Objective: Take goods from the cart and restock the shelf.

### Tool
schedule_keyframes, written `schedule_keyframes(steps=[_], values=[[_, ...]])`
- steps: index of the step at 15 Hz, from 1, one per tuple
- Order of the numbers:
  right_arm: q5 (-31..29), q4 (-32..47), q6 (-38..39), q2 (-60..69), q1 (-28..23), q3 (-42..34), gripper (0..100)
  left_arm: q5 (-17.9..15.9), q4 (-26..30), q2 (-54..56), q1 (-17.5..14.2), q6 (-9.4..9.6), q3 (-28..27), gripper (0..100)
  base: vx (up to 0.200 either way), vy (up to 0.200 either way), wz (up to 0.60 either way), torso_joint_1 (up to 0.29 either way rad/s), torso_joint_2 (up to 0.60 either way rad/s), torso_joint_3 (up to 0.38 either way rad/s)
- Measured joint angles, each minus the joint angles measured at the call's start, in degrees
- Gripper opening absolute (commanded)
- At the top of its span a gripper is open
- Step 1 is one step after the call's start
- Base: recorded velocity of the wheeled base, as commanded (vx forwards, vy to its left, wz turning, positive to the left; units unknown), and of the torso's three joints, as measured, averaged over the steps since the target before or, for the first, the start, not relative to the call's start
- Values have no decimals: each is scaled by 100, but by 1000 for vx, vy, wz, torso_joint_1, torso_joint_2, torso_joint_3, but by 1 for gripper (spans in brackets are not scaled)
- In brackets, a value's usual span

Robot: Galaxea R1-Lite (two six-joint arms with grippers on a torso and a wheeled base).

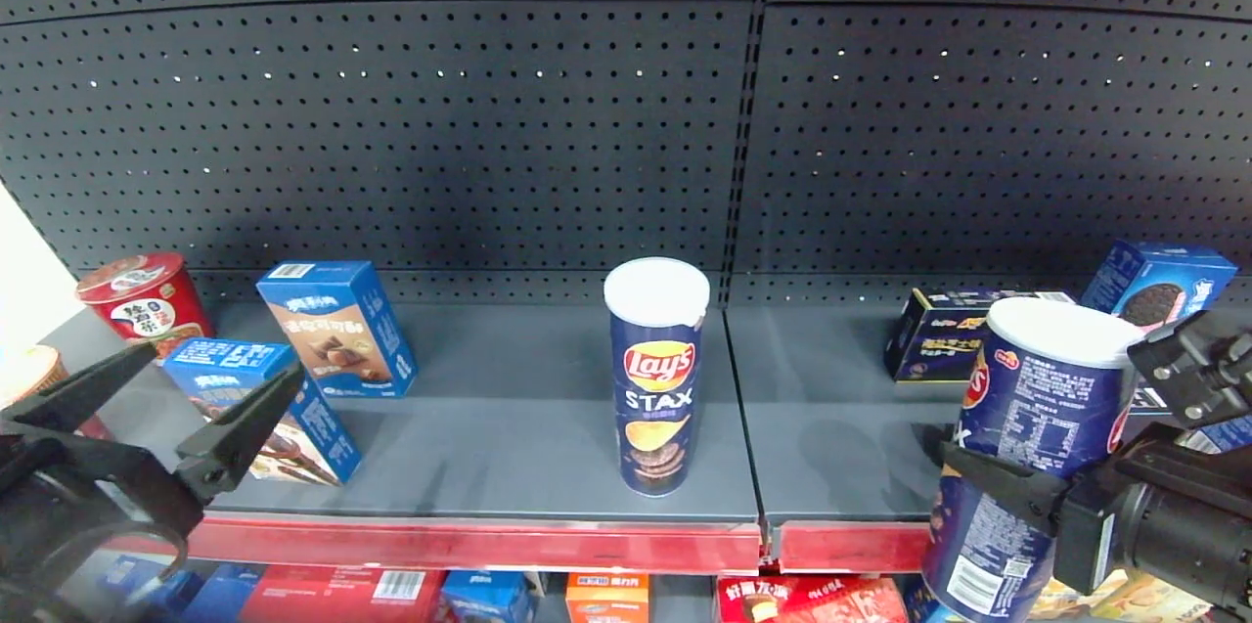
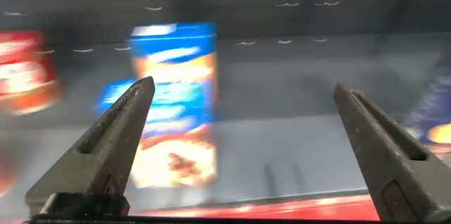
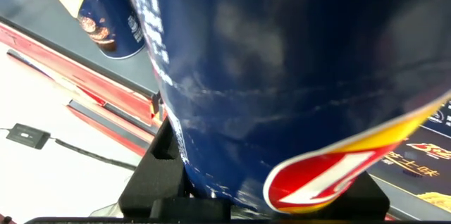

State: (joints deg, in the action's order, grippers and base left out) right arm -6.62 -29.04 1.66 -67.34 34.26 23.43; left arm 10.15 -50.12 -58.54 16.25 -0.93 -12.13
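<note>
A tall dark-blue chip can (image 1: pixel 657 377) with a white lid stands upright near the middle of the grey shelf (image 1: pixel 509 427). A second dark-blue chip can (image 1: pixel 1027 452) is tilted at the shelf's front right, and my right gripper (image 1: pixel 1076 427) is shut on it; up close its blue wall (image 3: pixel 282 76) shows. My left gripper (image 1: pixel 176 408) hangs open at the front left, in front of a blue cookie box (image 1: pixel 269 408). Its fingers (image 2: pixel 113 139) stand wide apart with nothing between them, framing a blue box (image 2: pixel 176 104).
An upright blue box (image 1: pixel 337 328) and a red noodle cup (image 1: pixel 147 302) stand at the left. Dark and blue cookie boxes (image 1: pixel 954 330) lie at the back right. A red price rail (image 1: pixel 469 545) edges the shelf; more goods sit on the shelf below (image 1: pixel 606 599).
</note>
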Motion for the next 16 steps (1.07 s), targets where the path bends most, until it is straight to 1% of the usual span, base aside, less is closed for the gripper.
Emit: schedule_keyframes(steps=[2, 3, 4, 5, 7, 9, 13, 14, 16], values=[[0, -2, -7, -10, -2, 52, 0, 249, 148, 553, -236, 221, 349, 100, 0, 0, 0, 0, 0, 0], [2, -7, -7, -13, -2, 63, 0, 363, 257, 809, -350, 282, 502, 100, 0, 0, 0, 0, 0, 0], [2, -11, -7, -13, -2, 63, 0, 424, 457, 1053, -479, 291, 610, 100, 0, 0, 0, 0, 0, 0], [6, -11, -10, -13, 0, 63, 0, 464, 750, 1384, -634, 289, 684, 100, 0, 0, 0, 0, 0, 0], [11, -11, -7, -13, 2, 71, 0, 517, 1653, 2221, -864, 280, 759, 100, 0, 0, 0, 0, 0, 0], [17, -13, -10, -18, 13, 74, 0, 539, 2534, 3098, -992, 276, 792, 100, 0, 0, 0, 0, 0, 0], [22, -16, -16, -40, 151, 223, 0, 547, 4112, 4757, -1314, 260, 825, 100, 0, 0, 0, 0, 0, 0], [20, -20, -16, -60, 188, 346, 0, 547, 4409, 5115, -1435, 243, 889, 100, 0, 0, 0, 0, 0, 0], [17, -22, -11, -158, 232, 580, 0, 534, 4587, 5532, -1581, 267, 1117, 100, 0, 0, 0, 0, 0, 0]])
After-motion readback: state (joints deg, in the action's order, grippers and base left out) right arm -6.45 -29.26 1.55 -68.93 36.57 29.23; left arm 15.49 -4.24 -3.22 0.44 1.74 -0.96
